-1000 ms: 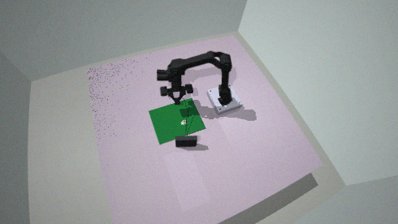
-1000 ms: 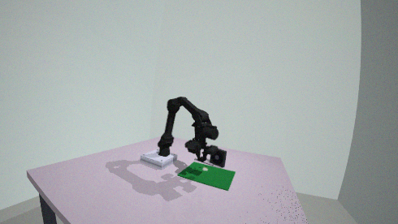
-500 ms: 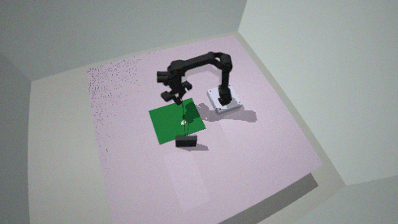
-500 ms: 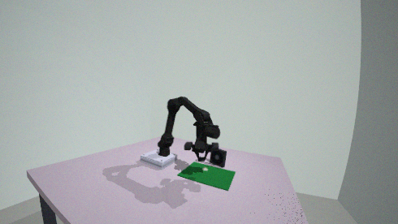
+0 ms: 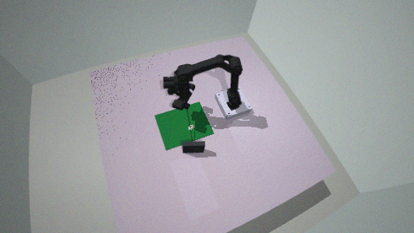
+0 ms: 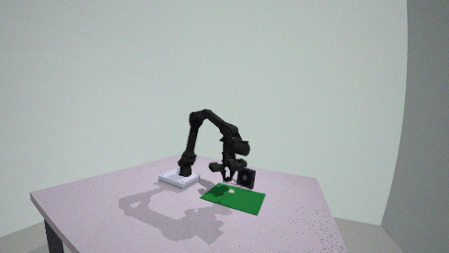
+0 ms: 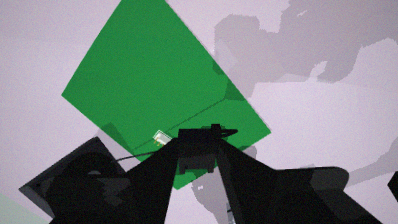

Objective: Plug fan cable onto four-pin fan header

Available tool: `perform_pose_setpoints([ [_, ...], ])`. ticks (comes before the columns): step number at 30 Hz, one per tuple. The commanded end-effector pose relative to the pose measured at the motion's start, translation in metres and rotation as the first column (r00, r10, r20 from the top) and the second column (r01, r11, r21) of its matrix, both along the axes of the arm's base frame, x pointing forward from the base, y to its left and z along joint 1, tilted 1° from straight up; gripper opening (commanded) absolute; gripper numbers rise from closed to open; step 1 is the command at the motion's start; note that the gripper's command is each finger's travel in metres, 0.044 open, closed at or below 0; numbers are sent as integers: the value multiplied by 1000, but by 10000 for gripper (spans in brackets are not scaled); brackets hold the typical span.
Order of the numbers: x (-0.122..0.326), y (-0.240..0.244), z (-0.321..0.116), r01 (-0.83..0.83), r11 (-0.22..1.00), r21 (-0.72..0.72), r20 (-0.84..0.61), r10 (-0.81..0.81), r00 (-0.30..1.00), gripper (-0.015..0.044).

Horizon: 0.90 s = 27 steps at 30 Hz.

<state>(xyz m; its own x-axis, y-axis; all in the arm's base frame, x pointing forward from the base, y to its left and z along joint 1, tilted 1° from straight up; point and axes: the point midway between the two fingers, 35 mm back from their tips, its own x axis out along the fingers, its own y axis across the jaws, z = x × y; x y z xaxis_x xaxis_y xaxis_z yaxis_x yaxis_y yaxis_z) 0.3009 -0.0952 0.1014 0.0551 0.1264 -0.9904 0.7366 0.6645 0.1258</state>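
Note:
My gripper (image 5: 185, 106) (image 6: 228, 178) (image 7: 196, 141) is shut on the fan's black plug (image 7: 197, 135), which sits between the fingertips in the wrist view. Gripper and plug are above the green board (image 5: 169, 131) (image 6: 247, 202) (image 7: 135, 65), near its edge on the robot's side, apart from the header. The small white header (image 5: 191, 127) (image 6: 231, 191) (image 7: 161, 137) stands on the board, just left of the plug in the wrist view, with its pins showing. The black fan (image 5: 193, 147) (image 6: 246, 178) (image 7: 75, 157) stands upright beside the board. Its thin cable (image 7: 137, 155) runs towards the gripper.
The arm's white base plate (image 5: 221, 100) (image 6: 168, 177) is behind the board on the pink table (image 5: 253, 156) (image 6: 114, 188). The fan stands close to the board's edge. The arm's shadow falls across part of the board and the table.

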Motion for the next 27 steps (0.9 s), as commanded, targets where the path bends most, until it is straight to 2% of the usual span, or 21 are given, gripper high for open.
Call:
perform_pose_setpoints([
  [1, -1, -2, 0, -147, 989, -34, 4, 147, 989, 0],
  [13, -1, 2, 1, -530, 843, -91, 3, 532, 847, 0],
  [27, 0, 5, 1, -860, 494, -133, -36, 864, 502, 0],
])
